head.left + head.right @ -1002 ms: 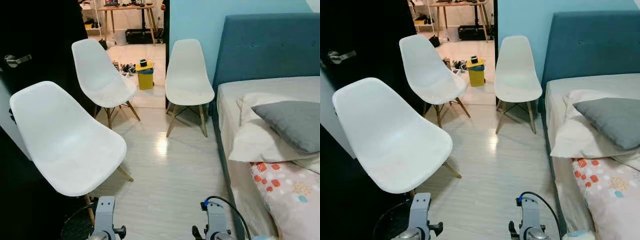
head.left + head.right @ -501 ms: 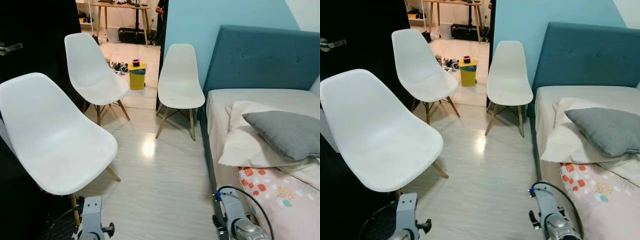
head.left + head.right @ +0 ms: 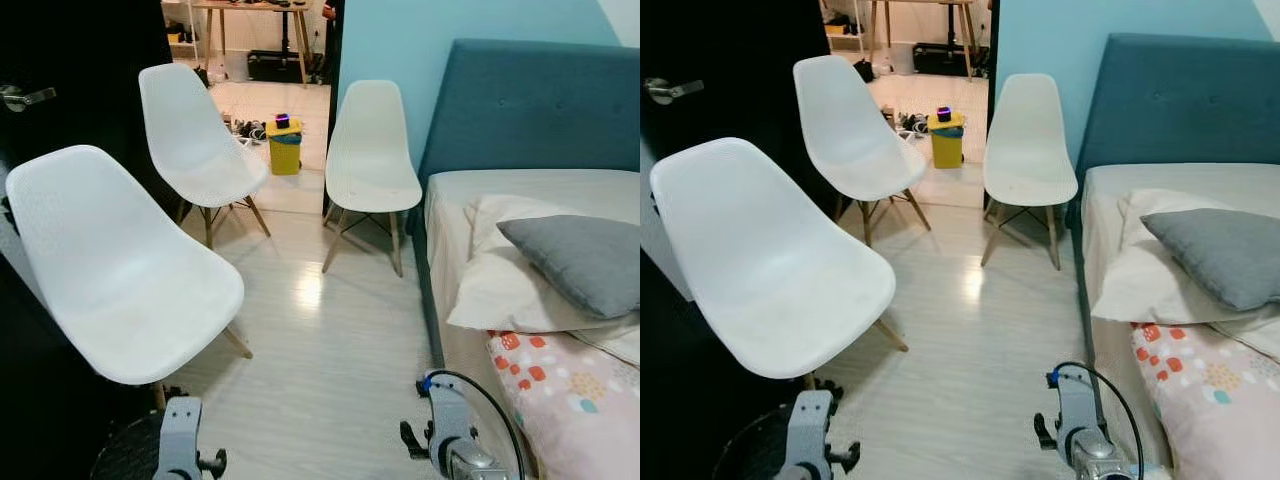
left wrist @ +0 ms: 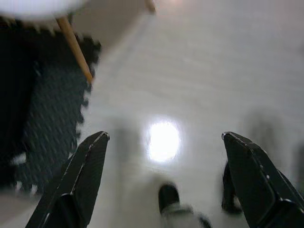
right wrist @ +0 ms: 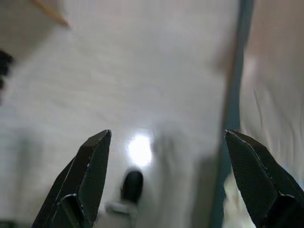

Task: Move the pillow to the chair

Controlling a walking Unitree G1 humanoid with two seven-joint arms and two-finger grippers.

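A grey pillow (image 3: 585,260) lies on a white pillow (image 3: 500,285) at the head of the bed (image 3: 520,185), on the right. Three white shell chairs stand on the floor: the nearest chair (image 3: 120,280) at the left, a second chair (image 3: 195,140) behind it, a third chair (image 3: 370,150) beside the headboard. Both arms hang low at the bottom of the eye views. In the left wrist view my left gripper (image 4: 164,152) is open above the pale floor, nothing between its fingers. My right gripper (image 5: 166,152) is open too, over the floor by the bed's edge.
A blue headboard (image 3: 540,100) backs the bed, and a patterned blanket (image 3: 565,390) covers its near end. A yellow bin (image 3: 284,150) sits in the doorway behind the chairs. A dark door (image 3: 70,70) with a handle stands at the left. Pale floor (image 3: 330,340) runs between chairs and bed.
The view has swung a little back to the left and shifted, so the bed sits further right in the picture. Pillow and chairs have not moved. Both grippers stay open.
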